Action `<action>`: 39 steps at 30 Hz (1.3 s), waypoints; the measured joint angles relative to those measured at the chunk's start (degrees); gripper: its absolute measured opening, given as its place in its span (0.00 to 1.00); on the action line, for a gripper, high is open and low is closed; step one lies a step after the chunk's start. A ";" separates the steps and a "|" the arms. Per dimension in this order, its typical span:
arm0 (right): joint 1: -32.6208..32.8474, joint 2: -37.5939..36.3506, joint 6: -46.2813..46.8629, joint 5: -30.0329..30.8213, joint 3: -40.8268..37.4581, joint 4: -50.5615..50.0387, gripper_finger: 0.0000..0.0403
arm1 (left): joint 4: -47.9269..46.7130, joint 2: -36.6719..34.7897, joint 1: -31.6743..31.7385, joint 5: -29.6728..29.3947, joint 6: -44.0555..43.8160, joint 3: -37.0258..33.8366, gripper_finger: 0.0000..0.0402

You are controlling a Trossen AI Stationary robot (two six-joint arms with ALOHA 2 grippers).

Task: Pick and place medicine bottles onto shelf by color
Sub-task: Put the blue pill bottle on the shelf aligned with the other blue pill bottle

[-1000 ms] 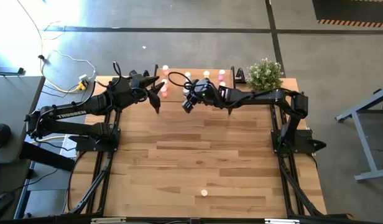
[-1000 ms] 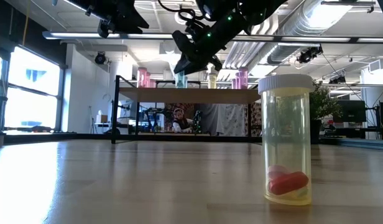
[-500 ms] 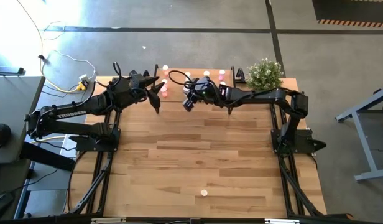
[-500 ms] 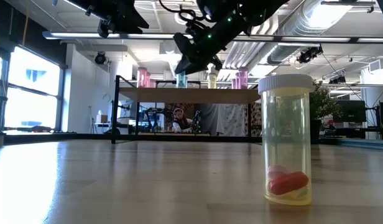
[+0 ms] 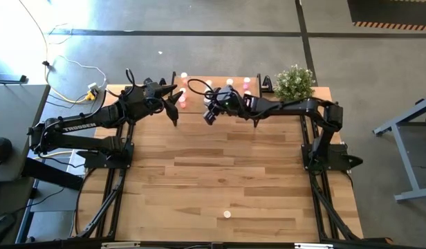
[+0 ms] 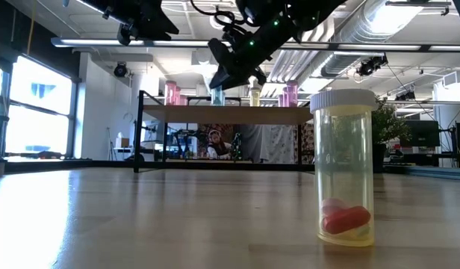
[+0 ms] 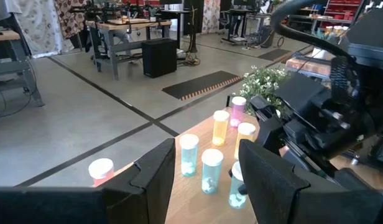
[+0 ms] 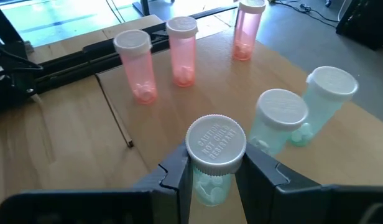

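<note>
Right gripper (image 8: 211, 177) clamped; left gripper (image 7: 207, 180) parted, hovering.

Whole table (image 5: 227, 173) seen straight down from overhead, low view set at tabletop height, a yellow bottle (image 6: 343, 168) close before the lens, shelf (image 6: 222, 113) far behind — wrist views aimed close at the shelf's bottles, shared with the overhead view.

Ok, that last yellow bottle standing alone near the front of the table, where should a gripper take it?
Grip the yellow bottle across its straight translucent body, just under the white cap, coming down from above. It stands upright and alone on the table, so both sides are free; the cap's wider rim should likely help stop it slipping.
</note>
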 joint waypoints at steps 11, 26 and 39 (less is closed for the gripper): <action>0.74 0.00 1.28 -0.96 0.02 -0.86 0.22 | -0.02 0.00 0.00 -0.04 0.00 0.00 0.42; 0.65 1.40 1.23 -1.97 0.39 0.29 0.22 | -0.02 0.00 0.00 -0.03 0.01 0.00 0.42; 0.93 1.42 1.72 0.67 0.40 -0.54 0.22 | -0.02 0.00 0.02 -0.03 0.02 0.00 0.42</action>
